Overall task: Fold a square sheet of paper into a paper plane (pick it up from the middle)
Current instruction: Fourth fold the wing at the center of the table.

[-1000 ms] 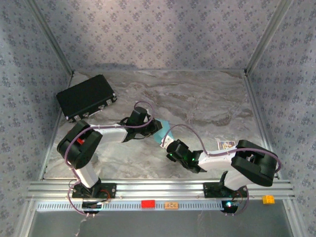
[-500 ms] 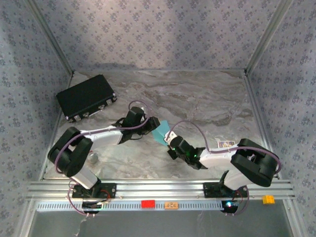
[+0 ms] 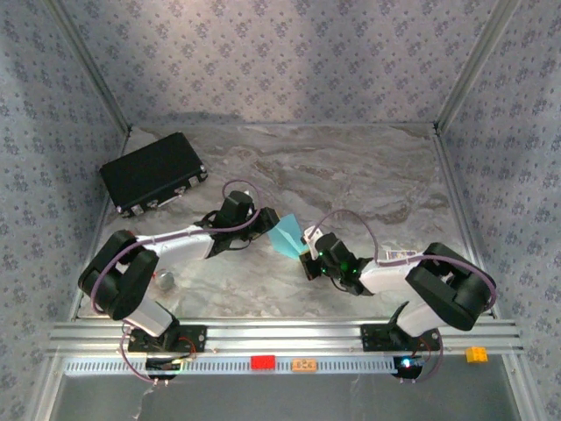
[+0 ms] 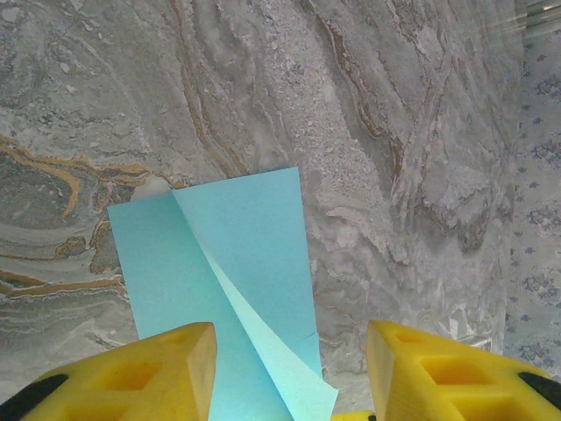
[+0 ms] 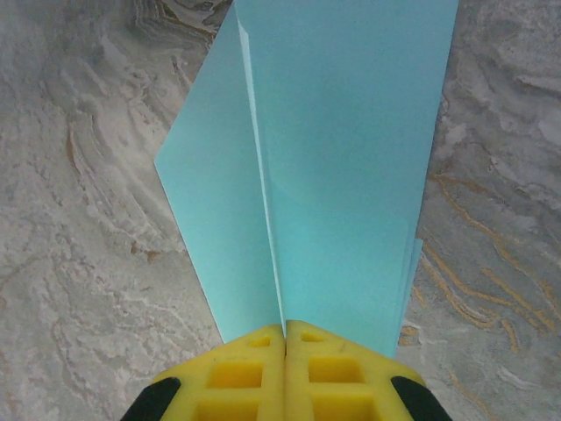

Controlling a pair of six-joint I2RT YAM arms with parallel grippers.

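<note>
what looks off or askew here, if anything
Nothing spilled or damaged. The folded paper pinched in the right hand has layers that don't line up: extra edges peek out along one side, near the grip. The black case lies askew at the table's back left.

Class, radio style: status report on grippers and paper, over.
Left gripper open, paper below jaws. Right gripper shut on paper. Black case well aside.

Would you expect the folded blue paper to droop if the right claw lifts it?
The paper looks thin, so likely light, floppy; its crease may stiffen it. Pinched at one edge by the right claw, it could sag.
</note>
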